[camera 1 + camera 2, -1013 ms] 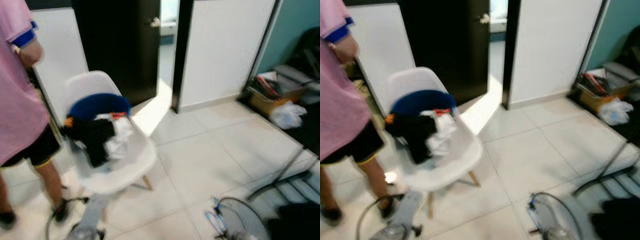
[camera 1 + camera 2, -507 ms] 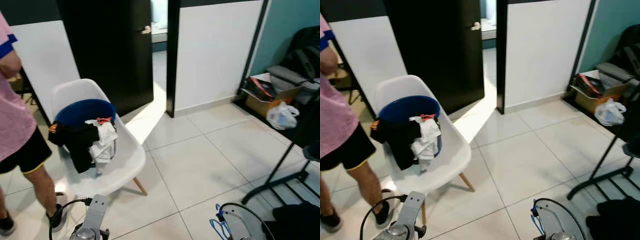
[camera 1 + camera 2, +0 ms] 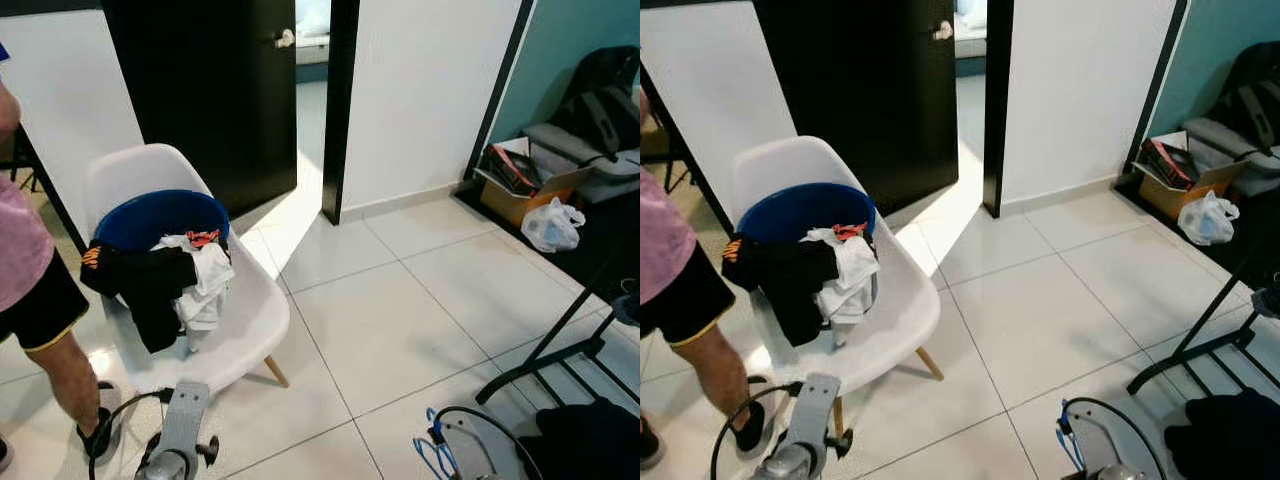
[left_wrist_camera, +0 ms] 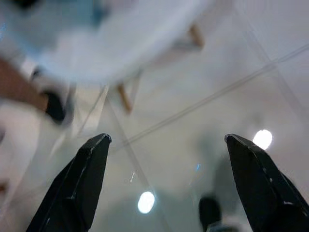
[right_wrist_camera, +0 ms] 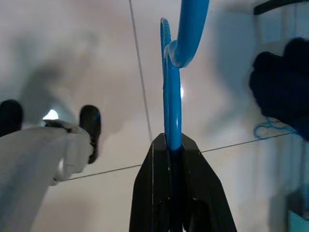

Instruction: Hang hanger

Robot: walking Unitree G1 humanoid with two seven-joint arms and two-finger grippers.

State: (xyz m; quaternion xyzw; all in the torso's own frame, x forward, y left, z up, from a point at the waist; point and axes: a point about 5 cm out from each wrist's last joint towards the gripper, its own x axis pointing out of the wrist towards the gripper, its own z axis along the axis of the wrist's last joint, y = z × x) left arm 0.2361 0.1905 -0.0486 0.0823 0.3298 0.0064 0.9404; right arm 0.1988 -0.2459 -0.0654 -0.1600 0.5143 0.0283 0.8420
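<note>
A blue plastic hanger point(image 5: 172, 92) stands out from my right gripper point(image 5: 173, 141), whose two black fingers are shut on its lower bar above the tiled floor. A bit of that blue hanger point(image 3: 430, 458) shows beside my right arm point(image 3: 468, 455) at the bottom of the left eye view. A black clothes rack point(image 3: 560, 340) stands at the right, with a dark garment point(image 3: 590, 440) by its foot. My left gripper point(image 4: 166, 140) is open with nothing between its fingers, low over the floor near the chair legs; my left arm point(image 3: 182, 430) is at the bottom left.
A white chair point(image 3: 240, 310) holds a blue basin point(image 3: 160, 215) draped with clothes point(image 3: 165, 285). A person point(image 3: 30, 300) in a pink shirt and black shorts stands at the far left. A black door point(image 3: 210, 90) is ajar. A cardboard box point(image 3: 515, 185) and a plastic bag point(image 3: 552, 225) sit at the right.
The camera has swung and steadied, so the chair and person sit further left and the blur is gone. The rack's foot is still in view at the right.
</note>
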